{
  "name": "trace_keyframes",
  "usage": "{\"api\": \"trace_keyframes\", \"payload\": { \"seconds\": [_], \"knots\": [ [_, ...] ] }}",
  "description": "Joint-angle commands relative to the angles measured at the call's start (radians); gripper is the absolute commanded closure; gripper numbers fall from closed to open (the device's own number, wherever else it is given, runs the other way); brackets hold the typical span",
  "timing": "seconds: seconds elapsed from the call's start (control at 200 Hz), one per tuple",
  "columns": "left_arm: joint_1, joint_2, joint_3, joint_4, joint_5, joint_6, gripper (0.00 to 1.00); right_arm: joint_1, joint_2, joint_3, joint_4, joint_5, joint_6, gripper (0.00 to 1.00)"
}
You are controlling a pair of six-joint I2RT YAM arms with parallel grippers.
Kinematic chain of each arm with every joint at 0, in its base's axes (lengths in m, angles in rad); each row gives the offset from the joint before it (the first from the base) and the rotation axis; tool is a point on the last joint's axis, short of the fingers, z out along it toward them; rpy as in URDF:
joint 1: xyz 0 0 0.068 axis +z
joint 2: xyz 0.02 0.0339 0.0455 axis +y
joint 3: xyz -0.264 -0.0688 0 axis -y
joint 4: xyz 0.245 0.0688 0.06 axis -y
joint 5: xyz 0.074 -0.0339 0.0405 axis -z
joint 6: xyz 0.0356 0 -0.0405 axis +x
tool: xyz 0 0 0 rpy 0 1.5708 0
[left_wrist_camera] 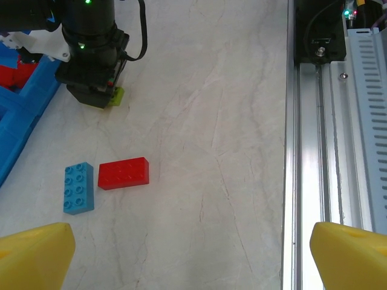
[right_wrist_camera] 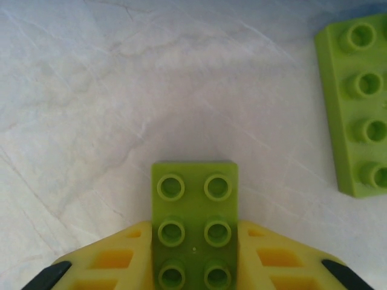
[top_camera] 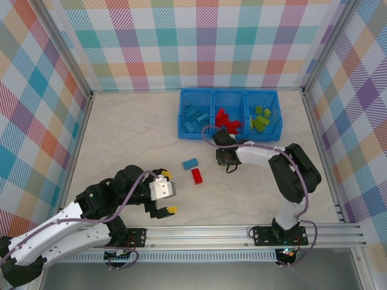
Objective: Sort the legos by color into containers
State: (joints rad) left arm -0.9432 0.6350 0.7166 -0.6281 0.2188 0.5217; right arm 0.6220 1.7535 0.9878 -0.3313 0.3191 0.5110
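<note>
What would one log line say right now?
right tool: closed on green brick | left tool: open, empty | on table: red brick, blue brick

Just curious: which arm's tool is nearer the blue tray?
Right. The right tool sits just in front of the blue tray; the left tool is well back toward its base.

The table (left_wrist_camera: 199, 90) in front of the tray (top_camera: 193, 135) looks like pale veined stone, smooth and matt. The tray is bright blue plastic with a slight sheen. A green brick (right_wrist_camera: 195, 181) in front of it is glossy moulded plastic (a speck shows among its studs). The fingers (right_wrist_camera: 109, 263) of the right gripper (right_wrist_camera: 195, 232) are duller yellow plastic. The rail (left_wrist_camera: 338, 151) farthest from the tray is ribbed, brushed metal.
</note>
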Motion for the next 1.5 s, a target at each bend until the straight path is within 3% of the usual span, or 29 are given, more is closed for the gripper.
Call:
{"api": "trace_keyframes", "payload": {
  "seconds": [0.0, 0.145, 0.275, 0.405, 0.585, 0.64, 0.69, 0.765, 0.87, 0.945, 1.065, 1.2, 1.355, 1.495],
  "knots": [
    [0.012, -0.001, 0.004, -0.009, 0.014, 0.021, 0.0, -0.006, -0.152, -0.042, 0.015, -0.037, 0.021, 0.72],
    [0.012, -0.025, -0.001, 0.009, 0.004, 0.015, 0.0, -0.041, -0.349, -0.029, 0.009, 0.028, -0.018, 0.72],
    [0.014, -0.046, -0.012, 0.039, -0.017, -0.004, 0.0, -0.185, -0.41, 0.053, 0.003, 0.041, -0.107, 0.73],
    [0.014, -0.046, -0.017, 0.054, -0.04, -0.022, 0.0, -0.348, -0.299, 0.189, 0.019, 0.016, -0.19, 0.73],
    [0.014, -0.019, -0.013, 0.047, -0.103, -0.048, 0.0, -0.472, -0.031, 0.421, -0.018, -0.061, -0.21, 0.71],
    [0.014, -0.007, -0.008, 0.047, -0.121, -0.064, 0.0, -0.49, 0.028, 0.472, -0.028, -0.075, -0.206, 0.66],
    [0.014, 0.004, -0.006, 0.05, -0.128, -0.08, 0.0, -0.504, 0.082, 0.536, -0.058, -0.08, -0.2, 0.52],
    [0.013, 0.019, -0.008, 0.064, -0.14, -0.107, 0.0, -0.507, 0.115, 0.608, -0.109, -0.084, -0.208, 0.43],
    [0.014, 0.039, -0.006, 0.068, -0.16, -0.125, 0.0, -0.508, 0.079, 0.612, -0.129, -0.117, -0.203, 0.31],
    [0.014, 0.051, -0.002, 0.065, -0.164, -0.123, 0.0, -0.507, 0.01, 0.557, -0.126, -0.18, -0.191, 0.28],
    [0.014, 0.058, -0.005, 0.059, -0.154, -0.098, 0.0, -0.476, -0.155, 0.399, -0.094, -0.312, -0.179, 0.26],
    [0.015, 0.058, -0.011, 0.053, -0.129, -0.059, 0.0, -0.346, -0.375, 0.175, -0.069, -0.359, -0.153, 0.24],
    [0.017, 0.06, -0.02, 0.059, -0.118, -0.042, 0.0, -0.102, -0.546, -0.038, -0.049, -0.311, -0.092, 0.24],
    [0.022, 0.057, -0.021, 0.055, -0.097, -0.018, 0.0, 0.114, -0.534, -0.118, -0.062, -0.244, -0.027, 0.25]
  ]
}}
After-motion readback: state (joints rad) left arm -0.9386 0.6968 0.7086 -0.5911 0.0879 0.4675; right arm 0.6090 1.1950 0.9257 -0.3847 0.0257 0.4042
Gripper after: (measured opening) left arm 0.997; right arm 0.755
